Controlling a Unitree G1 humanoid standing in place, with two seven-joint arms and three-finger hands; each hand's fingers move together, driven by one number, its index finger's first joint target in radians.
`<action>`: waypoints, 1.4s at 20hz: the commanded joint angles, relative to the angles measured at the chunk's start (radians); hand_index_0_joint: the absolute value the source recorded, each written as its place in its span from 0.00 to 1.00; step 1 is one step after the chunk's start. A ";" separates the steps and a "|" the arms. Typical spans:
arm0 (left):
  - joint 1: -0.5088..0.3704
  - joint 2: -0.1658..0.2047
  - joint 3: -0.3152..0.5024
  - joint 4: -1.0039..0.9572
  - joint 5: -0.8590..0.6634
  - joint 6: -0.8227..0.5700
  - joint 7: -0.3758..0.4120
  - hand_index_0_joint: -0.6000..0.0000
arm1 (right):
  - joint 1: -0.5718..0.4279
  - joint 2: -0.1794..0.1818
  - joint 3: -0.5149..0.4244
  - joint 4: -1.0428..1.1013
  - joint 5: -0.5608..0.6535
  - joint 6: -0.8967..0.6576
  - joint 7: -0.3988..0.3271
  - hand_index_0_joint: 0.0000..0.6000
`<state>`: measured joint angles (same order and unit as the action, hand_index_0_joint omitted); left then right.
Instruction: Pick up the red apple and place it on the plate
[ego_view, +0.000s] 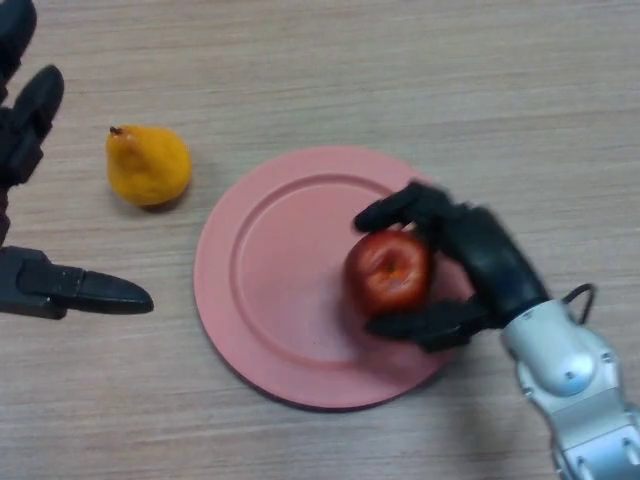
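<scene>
The red apple sits over the right part of the pink plate, inside the raised rim, with its stem dimple facing up toward the camera. The right hand comes in from the lower right and wraps the apple from its right side: one dark finger curls over the top of the fruit toward the far edge of the plate, and another part of the hand curls under it on the near side, so the apple lies in the curve between them with the palm just to its right. The hand is grasping the apple. Whether the apple's underside is touching the plate or is held just above it cannot be told from this view.

The plate lies flat on the wooden table, a little right of the middle. A yellow pear rests on the table beyond the plate's upper left edge, near it but apart, its stem end pointing to the upper left.

The left hand shows at the left edge, well away from the plate, its fingers stretched out and relaxed, holding nothing
</scene>
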<state>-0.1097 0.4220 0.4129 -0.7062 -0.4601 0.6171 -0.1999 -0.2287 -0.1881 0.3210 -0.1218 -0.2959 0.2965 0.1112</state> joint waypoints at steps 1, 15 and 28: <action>-0.030 0.049 0.104 -0.048 -0.027 -0.074 0.032 1.00 | -0.049 -0.002 -0.051 -0.052 -0.003 -0.133 -0.049 0.50; -0.011 0.003 0.014 -0.015 0.095 -0.241 -0.038 1.00 | -0.005 -0.107 -0.436 -0.561 0.257 0.148 0.160 0.00; -0.002 -0.025 -0.039 -0.037 0.166 -0.168 -0.005 1.00 | 0.063 -0.096 -0.422 -0.755 0.382 0.335 0.103 0.00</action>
<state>-0.0877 0.3527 0.3239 -0.7021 -0.3214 0.5316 -0.2236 -0.1362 -0.2654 -0.0597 -0.8223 0.0567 0.7278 0.2409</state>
